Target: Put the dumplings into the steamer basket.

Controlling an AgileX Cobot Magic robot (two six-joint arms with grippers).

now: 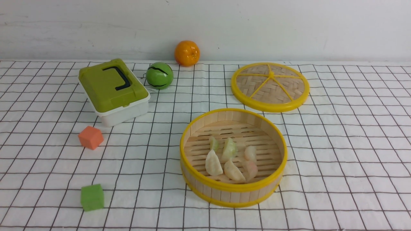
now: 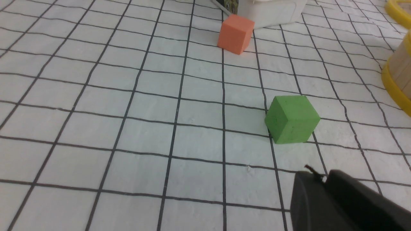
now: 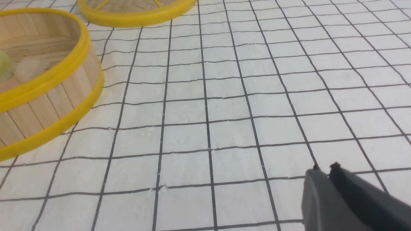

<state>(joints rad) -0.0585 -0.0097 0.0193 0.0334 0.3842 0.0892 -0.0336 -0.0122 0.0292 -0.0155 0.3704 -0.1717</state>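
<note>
All six dumplings (image 1: 229, 158) in steamer basket (image 1: 205, 184), none outside. Basket at ten o'clock from right jaws. Both jaws clenched, empty.

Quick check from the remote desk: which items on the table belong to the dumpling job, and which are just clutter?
Job: dumplings, all six inside the steamer basket; the basket's woven lid.

Clutter: green-lidded box, striped green ball, orange, orange cube, green cube.

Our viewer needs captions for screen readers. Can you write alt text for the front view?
A round bamboo steamer basket holds six dumplings; its woven lid lies behind it. To the left sit a green-lidded box, orange cube and green cube.
</note>
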